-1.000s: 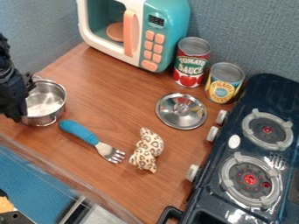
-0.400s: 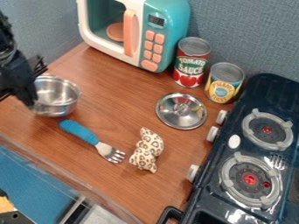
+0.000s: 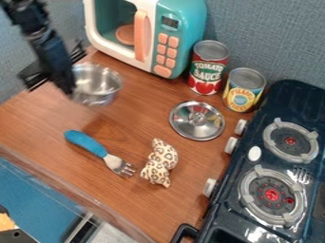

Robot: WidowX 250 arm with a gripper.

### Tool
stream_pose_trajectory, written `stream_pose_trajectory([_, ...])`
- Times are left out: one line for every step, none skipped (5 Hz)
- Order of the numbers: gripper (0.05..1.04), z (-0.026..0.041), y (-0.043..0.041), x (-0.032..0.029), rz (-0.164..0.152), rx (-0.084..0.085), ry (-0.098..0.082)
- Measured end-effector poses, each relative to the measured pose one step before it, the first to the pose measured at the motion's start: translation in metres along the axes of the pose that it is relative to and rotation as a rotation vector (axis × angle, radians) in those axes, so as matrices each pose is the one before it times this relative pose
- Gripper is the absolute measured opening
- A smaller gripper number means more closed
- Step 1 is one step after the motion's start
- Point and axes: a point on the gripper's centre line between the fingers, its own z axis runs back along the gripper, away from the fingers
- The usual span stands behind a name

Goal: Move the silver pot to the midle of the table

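1. The silver pot (image 3: 96, 84) is seen as a round, shallow metal body with smooth, shiny walls; its outline is slightly blurred.
2. A wide, open mouth is ringed by a thin, bright rim, and the inside is streaked with pale and dark reflections.
3. The pot is held raised above the wooden table (image 3: 143, 114), below the left part of the door of the toy microwave (image 3: 180, 28) in the view, near it but apart.
4. The pot is gripped at its left side by the black gripper (image 3: 73, 89), whose fingers are closed on it; a soft shadow is cast on the wood, farther from the microwave than the pot.
5. Compared with the previous frame, the arm and gripper are shifted up and to the right, and the pot is carried along with them, closer to the microwave.
6. The lid (image 3: 197, 120), the blue-handled fork (image 3: 101, 153) and the spotted toy (image 3: 159, 163), all below the microwave in the view, are left unmoved.
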Motion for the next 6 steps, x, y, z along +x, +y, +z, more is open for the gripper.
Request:
stream_pose_trajectory([0.054, -0.01553, 0.02558, 0.01209, -0.0420, 0.0001, -0.0147])
stream_pose_trajectory([0.054, -0.01953, 0.01313, 0.00694, -0.0526, -0.0356, -0.0052])
stream_pose_trajectory([0.054, -0.02374, 0.00476, 0.00541, -0.0243, -0.0270, 0.0067])
stream_pose_trajectory([0.054, -0.01376, -0.00207, -0.00280, 0.0000, -0.0340, 0.0022])
stream_pose_trajectory([0.070, -0.00043, -0.00149, -0.00101, 0.0088, -0.0069, 0.0039])
stream_pose_trajectory([0.214, -0.00483, -0.00457, 0.00340, 0.0085, -0.0349, -0.0401])
